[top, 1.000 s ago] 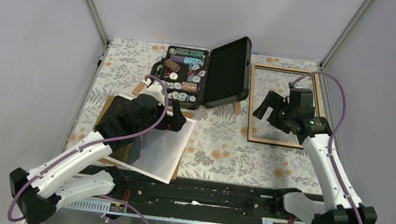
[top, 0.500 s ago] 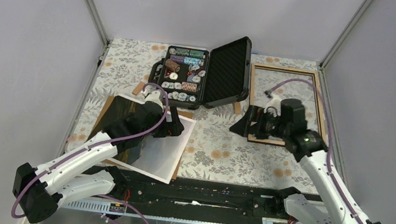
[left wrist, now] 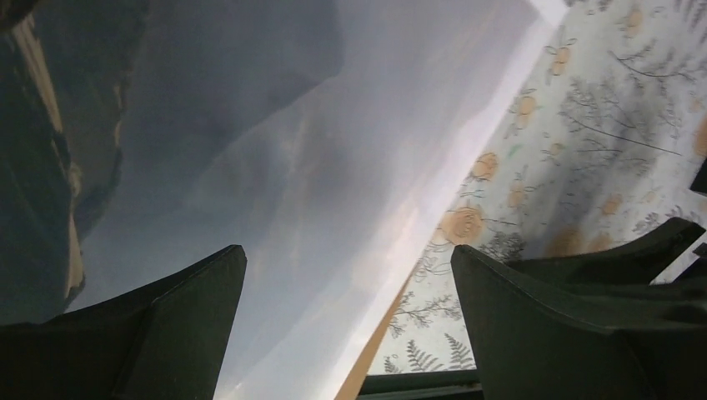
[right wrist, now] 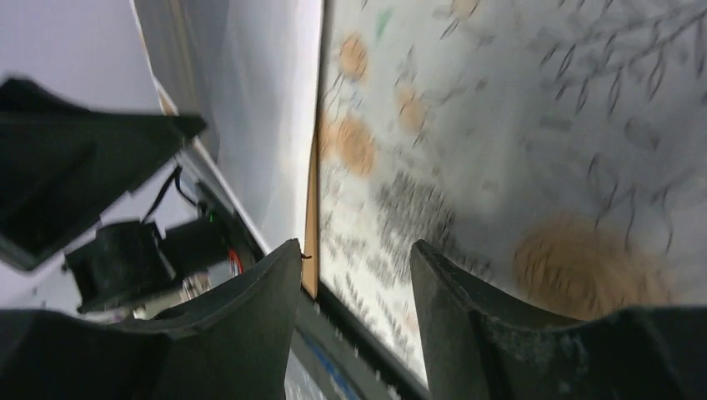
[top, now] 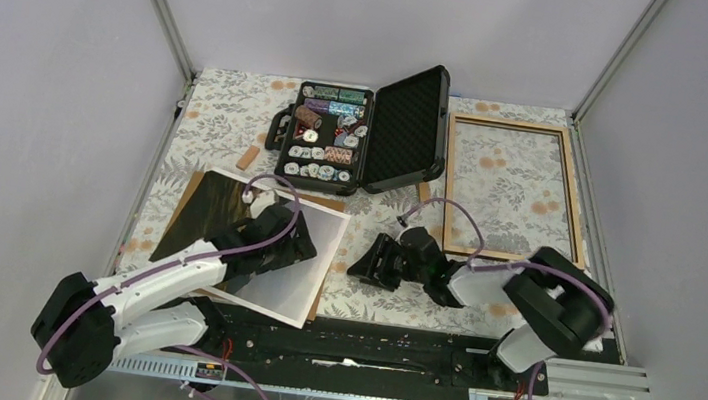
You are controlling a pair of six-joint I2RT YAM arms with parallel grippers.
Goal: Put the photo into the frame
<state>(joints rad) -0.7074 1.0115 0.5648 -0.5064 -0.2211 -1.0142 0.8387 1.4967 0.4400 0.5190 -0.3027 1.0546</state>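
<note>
White-bordered and dark with mountains, the photo (top: 303, 260) is lying flat on a brown board (left wrist: 371, 350) by the bench's (top: 379, 213) near-left corner. The left gripper (left wrist: 346, 250) is hovering over it, jaws wide and empty. The right gripper (top: 366, 265) is crouching low beside the photo's right edge, jaws part-open, gripping nothing. The frame (top: 449, 181) is lying at the far-right corner.
</note>
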